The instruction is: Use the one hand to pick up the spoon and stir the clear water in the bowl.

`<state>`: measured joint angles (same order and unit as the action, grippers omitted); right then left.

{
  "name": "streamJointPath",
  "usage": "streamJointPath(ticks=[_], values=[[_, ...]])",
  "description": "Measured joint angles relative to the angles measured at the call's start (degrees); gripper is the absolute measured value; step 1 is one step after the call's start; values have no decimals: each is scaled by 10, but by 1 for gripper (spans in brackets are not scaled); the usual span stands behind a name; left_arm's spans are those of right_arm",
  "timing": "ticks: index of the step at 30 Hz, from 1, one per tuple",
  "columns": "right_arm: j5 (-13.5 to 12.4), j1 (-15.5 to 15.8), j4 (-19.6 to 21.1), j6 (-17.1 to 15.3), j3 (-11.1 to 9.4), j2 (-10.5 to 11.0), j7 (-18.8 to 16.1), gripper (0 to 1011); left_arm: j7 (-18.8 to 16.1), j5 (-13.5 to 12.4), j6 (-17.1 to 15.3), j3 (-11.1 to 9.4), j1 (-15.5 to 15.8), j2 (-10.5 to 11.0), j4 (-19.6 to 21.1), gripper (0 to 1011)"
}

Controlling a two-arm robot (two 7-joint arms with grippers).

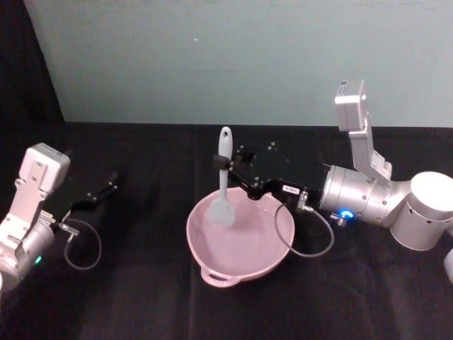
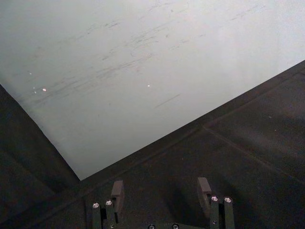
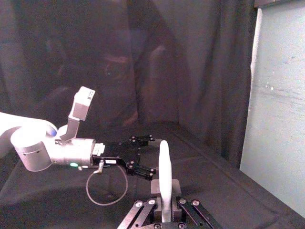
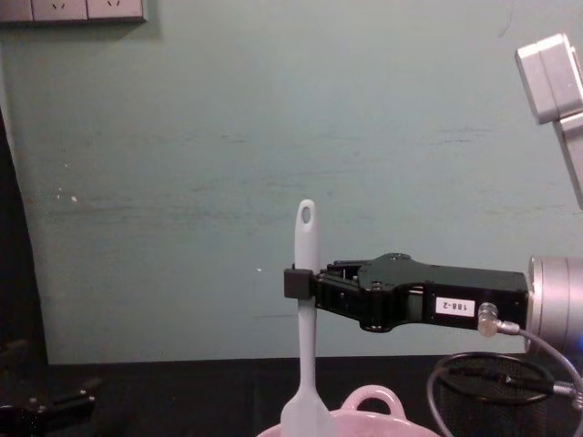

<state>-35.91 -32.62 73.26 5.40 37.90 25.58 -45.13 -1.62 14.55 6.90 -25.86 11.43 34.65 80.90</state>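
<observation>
Head view. Right claw [image 1: 225, 164] reaches in from the right over the black counter [image 1: 141, 304], closed on the upper handle of the spoon [image 1: 224, 185], just below the hole. The spoon hangs close to upright, its broad head inside the pink bowl [image 1: 192, 230], left of centre. Cannot tell from here whether the head is wetted; the water does not read. A grey cable loop [image 1: 311, 241] from the right wrist hangs by the bowl's right rim. Left claw [image 1: 106, 188] is parked far left, well apart from the bowl.

Left wrist view. Left claw [image 2: 160, 191] has its fingers spread with nothing between them, above bare counter near the wall.

Right wrist view. The spoon [image 3: 165, 174] stands pinched in the right claw [image 3: 165, 198]. The left claw [image 3: 151, 155] is farther off, gaping.

Chest view. Right claw [image 4: 299, 282] clamps the spoon [image 4: 305, 364] high on its shaft. The head drops in front of the far rim of the bowl [image 4: 401, 430].

Risks, as judged:
- The grip sits high, so the lever below it is long. Drag from the water could twist the spoon in the pads and let it slip.
- A wide stir could knock the bowl wall, shoving the bowl or slopping water.
- The cable loop could catch the rim on a sweep to the right.
</observation>
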Motion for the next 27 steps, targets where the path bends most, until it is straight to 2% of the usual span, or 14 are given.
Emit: streamJointPath(ticks=[10, 20, 24, 27], values=[[6, 5, -3, 17, -5, -4, -26, 118, 0, 0, 0, 0, 0, 0, 0, 1005], [44, 23, 15, 24, 2, 5, -22, 118, 0, 0, 0, 0, 0, 0, 0, 1005], [48, 28, 8, 30, 3, 1, -23, 118, 0, 0, 0, 0, 0, 0, 0, 1005], [50, 28, -7, 42, 3, -11, -27, 118, 0, 0, 0, 0, 0, 0, 0, 1005]])
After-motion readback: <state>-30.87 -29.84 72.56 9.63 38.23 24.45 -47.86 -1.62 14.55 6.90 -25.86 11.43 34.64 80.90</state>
